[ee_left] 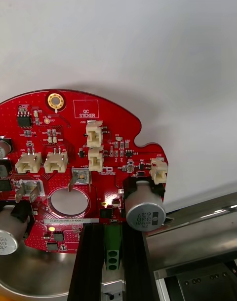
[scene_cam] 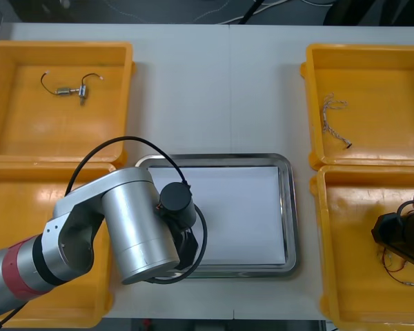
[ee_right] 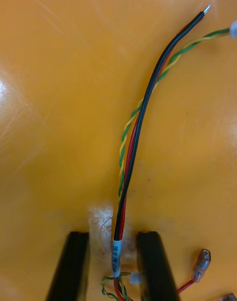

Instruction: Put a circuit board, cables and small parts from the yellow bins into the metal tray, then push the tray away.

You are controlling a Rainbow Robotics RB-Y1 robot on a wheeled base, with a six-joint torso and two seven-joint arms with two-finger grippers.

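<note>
You had barely begun: left end effector [ee_left: 112, 237] clamped the round red circuit board [ee_left: 74, 148] over the mid-frame white-lined metal tray [scene_cam: 288, 207], while the right end effector [ee_right: 113, 239], lower right, fingers apart, straddled a black-and-red cable [ee_right: 140, 118].

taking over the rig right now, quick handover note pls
Left gripper: shut on board, over the tray's white inside; touchdown unclear.
Right gripper: open, astride a black-and-red cable in the near right bin.
Done: board at tray, not yet released.
Left: release board, add cables and small parts, push tray away.
</note>
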